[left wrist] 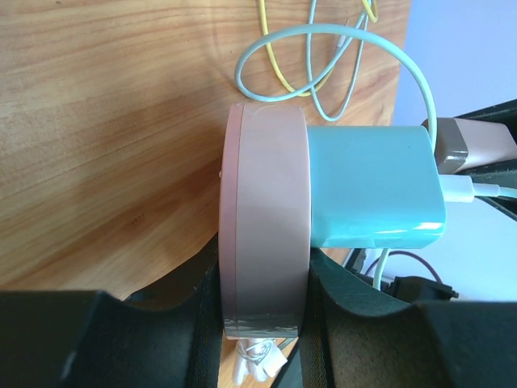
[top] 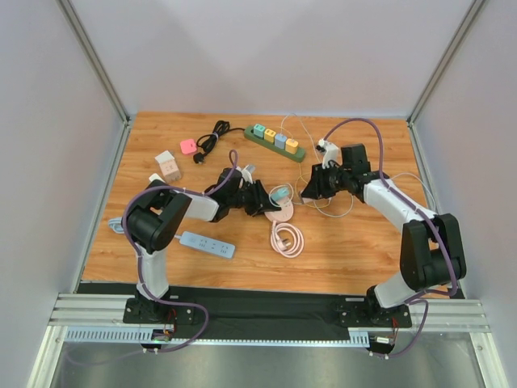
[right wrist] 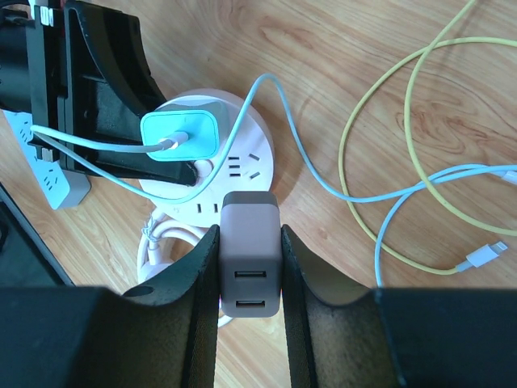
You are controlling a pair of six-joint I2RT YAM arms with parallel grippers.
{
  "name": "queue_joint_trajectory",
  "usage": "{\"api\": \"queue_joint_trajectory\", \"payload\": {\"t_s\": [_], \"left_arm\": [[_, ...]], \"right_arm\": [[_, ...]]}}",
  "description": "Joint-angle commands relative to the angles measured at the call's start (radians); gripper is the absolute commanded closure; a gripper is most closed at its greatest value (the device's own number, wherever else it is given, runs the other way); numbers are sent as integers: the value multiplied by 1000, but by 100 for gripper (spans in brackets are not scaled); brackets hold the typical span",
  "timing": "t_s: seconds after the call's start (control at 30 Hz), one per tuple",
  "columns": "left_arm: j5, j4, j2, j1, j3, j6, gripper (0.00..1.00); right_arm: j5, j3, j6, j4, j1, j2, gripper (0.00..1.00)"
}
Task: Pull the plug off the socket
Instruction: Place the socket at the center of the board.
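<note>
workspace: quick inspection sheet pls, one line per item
surface: light wooden tabletop, no spills seen
job's things: round pink socket hub carrying a teal charger, and a taupe two-port USB plug already off it
clutter: green power strip with coloured cubes, pale blue power strip, coiled black cord
grippers: left gripper clamps the hub's rim; right gripper clamps the taupe plug
cables: yellow cable and pale blue cable looped beside the hub
surroundings: grey walls, aluminium frame posts

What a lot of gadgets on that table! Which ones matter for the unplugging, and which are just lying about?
In the job:
left gripper, clamping the round socket
right gripper, clamping the brown charger

Lying about:
teal charger
green power strip
blue power strip
black cable
pink adapter
</note>
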Motion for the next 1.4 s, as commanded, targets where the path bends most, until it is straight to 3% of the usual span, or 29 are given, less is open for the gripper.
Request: {"api": "queue_joint_trajectory", "payload": {"t_s": [0.0, 0.07, 0.33, 0.47, 0.8, 0.97, 1.0, 1.13, 1.37], "left_arm": [[-39, -56, -29, 5, 25, 85, 66], [-65, -106, -65, 8, 25, 114, 54], [-165, -302, -220, 24, 31, 276, 30], [-234, -424, -295, 25, 37, 358, 26], [-565, -760, -533, 27, -4, 563, 21], [-713, -873, -562, 28, 25, 620, 9], [-763, -901, -573, 28, 28, 623, 1], [-790, -898, -641, 37, 24, 648, 0], [-615, -688, -809, 38, -25, 780, 0]], "right_arm": [[-16, 33, 4, 15, -9, -28, 100], [-25, 33, 6, 17, -14, -30, 100], [-57, 31, 13, 21, -29, -36, 100], [-77, 30, 13, 25, -35, -45, 100], [-213, 19, 29, 55, -40, -53, 100], [-253, 10, 49, 75, -42, -54, 100], [-269, 10, 50, 75, -40, -53, 100], [-313, 7, 65, 92, -42, -47, 100], [-368, 8, 90, 101, -40, -19, 100]]}}
